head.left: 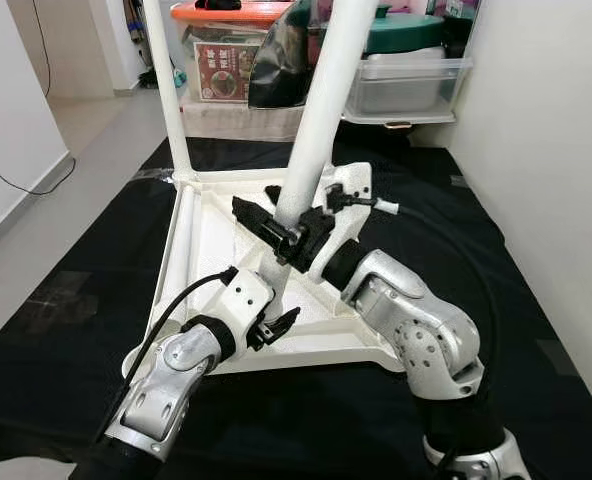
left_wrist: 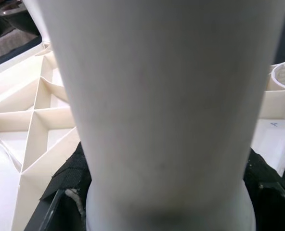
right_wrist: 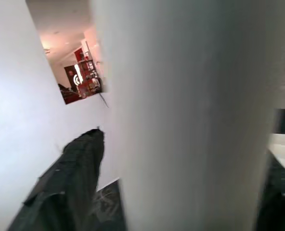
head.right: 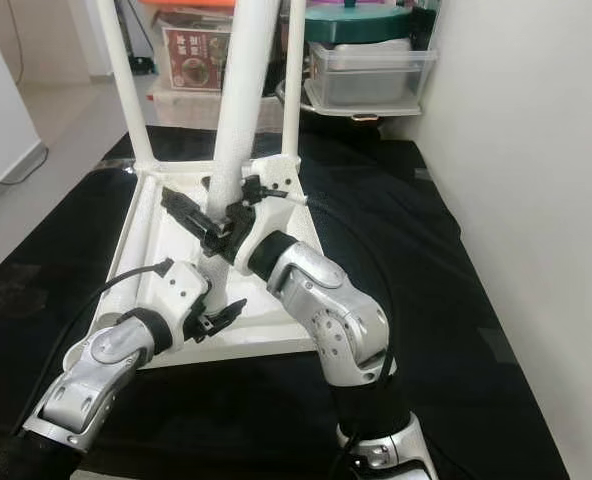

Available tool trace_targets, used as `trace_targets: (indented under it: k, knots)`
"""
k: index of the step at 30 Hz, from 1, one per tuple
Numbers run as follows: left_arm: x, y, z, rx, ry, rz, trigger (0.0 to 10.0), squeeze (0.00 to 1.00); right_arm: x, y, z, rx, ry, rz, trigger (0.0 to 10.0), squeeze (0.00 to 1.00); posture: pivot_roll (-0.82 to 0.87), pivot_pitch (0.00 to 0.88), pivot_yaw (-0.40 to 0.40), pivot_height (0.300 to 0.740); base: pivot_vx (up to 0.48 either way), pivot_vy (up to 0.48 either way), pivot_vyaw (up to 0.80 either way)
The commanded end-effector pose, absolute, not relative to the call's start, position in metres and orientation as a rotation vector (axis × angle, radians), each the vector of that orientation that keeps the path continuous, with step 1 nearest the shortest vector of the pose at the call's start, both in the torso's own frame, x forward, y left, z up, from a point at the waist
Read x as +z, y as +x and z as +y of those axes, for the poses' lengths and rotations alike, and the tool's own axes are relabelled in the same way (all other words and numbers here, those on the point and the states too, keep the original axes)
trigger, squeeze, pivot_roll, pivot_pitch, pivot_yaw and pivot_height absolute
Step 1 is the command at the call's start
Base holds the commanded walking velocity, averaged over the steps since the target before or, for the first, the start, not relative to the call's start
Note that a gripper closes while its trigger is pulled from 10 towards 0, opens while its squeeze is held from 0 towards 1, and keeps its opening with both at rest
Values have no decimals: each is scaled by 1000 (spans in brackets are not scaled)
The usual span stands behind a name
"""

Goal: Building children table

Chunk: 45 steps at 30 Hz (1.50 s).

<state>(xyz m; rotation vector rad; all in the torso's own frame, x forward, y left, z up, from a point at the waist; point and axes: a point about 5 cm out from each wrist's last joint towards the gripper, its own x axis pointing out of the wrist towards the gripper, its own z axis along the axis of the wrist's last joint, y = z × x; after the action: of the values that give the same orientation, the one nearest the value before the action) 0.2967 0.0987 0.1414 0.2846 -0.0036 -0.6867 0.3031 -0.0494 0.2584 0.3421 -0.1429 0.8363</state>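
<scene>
Upturned white table top (head.left: 306, 345) on the black mat (head.left: 536, 300), open mat left and right of it, storage boxes (head.left: 406, 80) blocking the far side, wall (head.left: 556, 150) close right, upright legs (head.left: 321, 110) crowding its middle.

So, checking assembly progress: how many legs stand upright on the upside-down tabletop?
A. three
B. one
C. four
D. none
A: one leg at the far left corner, one leg at the far right, and the near leg held by both grippers.

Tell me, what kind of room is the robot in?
Probably a room in a home: tiled floor, a black mat spread on it, and plastic storage boxes stacked by the wall behind the upturned white table.
</scene>
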Motion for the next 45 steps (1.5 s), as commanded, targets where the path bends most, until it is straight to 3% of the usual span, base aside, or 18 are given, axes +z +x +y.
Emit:
trace_targets:
  k: [1,4,5,6,11,18,22,33,36,45]
  knots:
    - [147,295,96,-714,280,-26,10000,0,262,305,-51,834,355,-157,10000,1000,61,0,-21,740,0,0,0]
    - [155,290,96,-761,255,-33,10000,0,266,299,-57,924,362,-186,10000,1000,62,0,-19,740,0,0,0]
    - [158,287,96,-787,243,-37,10000,0,267,297,-58,958,354,-194,10000,369,62,0,-19,740,0,0,0]
    - [161,285,96,-810,234,-43,10000,0,266,294,-61,991,349,-195,10000,0,62,0,-19,740,0,0,0]
    - [183,260,95,-1002,165,-67,10000,0,256,283,-75,1178,326,-165,10000,0,75,0,-26,740,0,0,0]
    - [197,232,100,-1206,113,-42,10000,0,250,277,-81,1293,314,-135,10000,0,80,0,-29,740,0,0,0]
    - [192,208,117,-1372,-13,130,10000,0,266,269,-84,1438,387,-169,10000,0,88,0,-31,740,0,0,0]
    - [193,198,130,-1431,-36,224,10000,0,286,259,-86,1594,506,-179,10000,0,90,0,-33,740,0,0,0]
    - [202,191,131,-1555,-87,260,10000,0,301,219,-65,1922,596,-129,10000,0,95,0,-42,740,0,0,0]
    - [218,191,129,-1688,-193,235,10000,0,317,207,-47,2049,766,-200,10000,0,97,0,-46,740,0,0,0]
